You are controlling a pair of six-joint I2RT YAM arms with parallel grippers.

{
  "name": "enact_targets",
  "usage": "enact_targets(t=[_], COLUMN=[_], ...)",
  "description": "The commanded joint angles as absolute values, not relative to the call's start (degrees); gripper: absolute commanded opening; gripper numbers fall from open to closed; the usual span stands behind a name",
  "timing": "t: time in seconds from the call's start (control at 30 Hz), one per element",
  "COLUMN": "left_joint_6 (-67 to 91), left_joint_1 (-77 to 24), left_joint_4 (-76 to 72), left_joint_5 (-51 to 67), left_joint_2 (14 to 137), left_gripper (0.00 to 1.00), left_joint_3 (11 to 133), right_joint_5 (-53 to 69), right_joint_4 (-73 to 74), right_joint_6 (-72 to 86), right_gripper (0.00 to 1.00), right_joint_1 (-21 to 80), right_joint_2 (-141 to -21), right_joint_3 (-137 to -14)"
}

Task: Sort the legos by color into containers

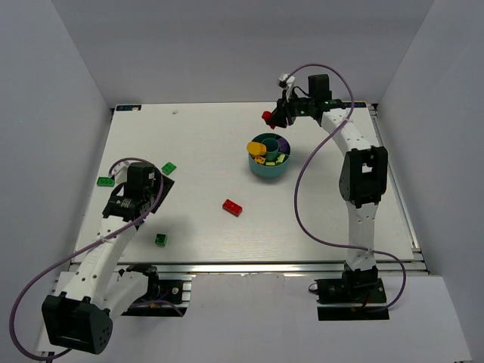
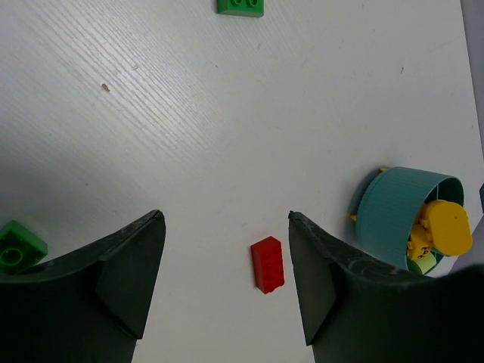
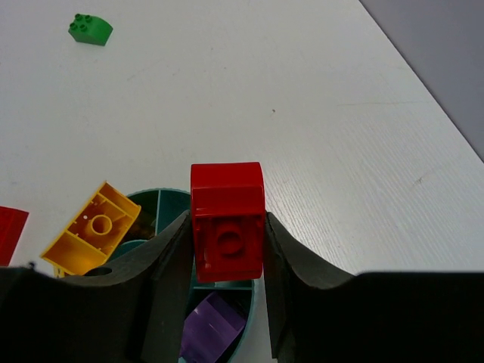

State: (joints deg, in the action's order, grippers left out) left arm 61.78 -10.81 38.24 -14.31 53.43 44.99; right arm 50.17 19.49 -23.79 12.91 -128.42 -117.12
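My right gripper [image 1: 275, 117] [image 3: 227, 218] is shut on a red lego [image 1: 267, 116] [image 3: 227, 198], holding it in the air just past the far rim of the teal dish [image 1: 257, 170] [image 3: 162, 193]. The dish's containers hold yellow legos [image 1: 258, 150] [image 3: 94, 228], a purple one [image 1: 280, 141] [image 3: 211, 326] and two lime ones. Another red lego [image 1: 232, 207] [image 2: 268, 264] lies on the table, well to the right of my left gripper [image 1: 157, 184] [image 2: 224, 219]. That gripper is open and empty, hovering over the left of the table.
Three green legos lie on the left half of the table: one [image 1: 169, 168] [image 2: 240, 6] beside the left gripper, one [image 1: 106, 181] near the left edge, one [image 1: 162, 240] [image 2: 19, 247] toward the front. Grey walls enclose the table.
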Motion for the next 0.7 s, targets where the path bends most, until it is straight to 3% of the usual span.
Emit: enact_targets(t=[0.0, 0.67], left_joint_6=[62.8, 62.1], left_joint_1=[-10.5, -10.5], left_joint_4=[37.7, 35.6], left_joint_5=[-13.5, -12.1], left_joint_2=[52.5, 51.8], left_gripper=[0.76, 0.76], left_joint_3=[44.7, 43.9], right_joint_5=[49.7, 47.2], right_joint_4=[19.4, 22.6], right_joint_6=[-26.8, -31.6], right_gripper=[0.00, 0.00], right_joint_1=[12.9, 12.9], right_joint_2=[-127.0, -127.0], right_joint_3=[-116.0, -116.5])
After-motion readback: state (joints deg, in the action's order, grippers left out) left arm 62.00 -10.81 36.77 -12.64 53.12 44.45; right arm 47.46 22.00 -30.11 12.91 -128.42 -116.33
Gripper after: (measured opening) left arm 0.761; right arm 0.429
